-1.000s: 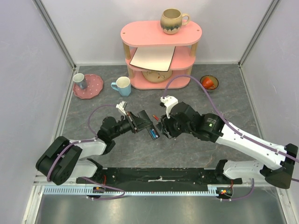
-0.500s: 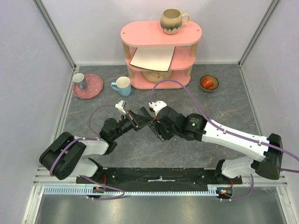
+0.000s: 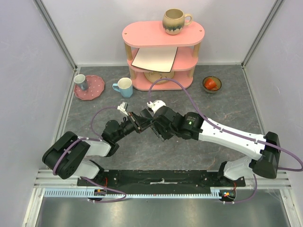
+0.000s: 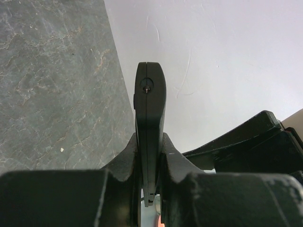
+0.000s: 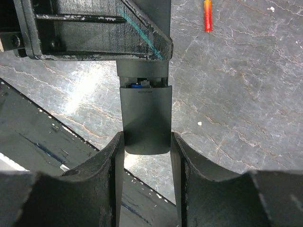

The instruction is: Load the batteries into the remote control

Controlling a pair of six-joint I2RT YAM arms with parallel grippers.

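One small cup stands on a pink plate at far left, a blue mug near it. Above the worktop the left hand clamps the remote control edge-on, a blue battery showing in its slot; the right hand grips its battery cover. Behind, a pink shelf carries a glazed mug and a white board. A red-orange battery lies loose; a bowl at far right holds something red.
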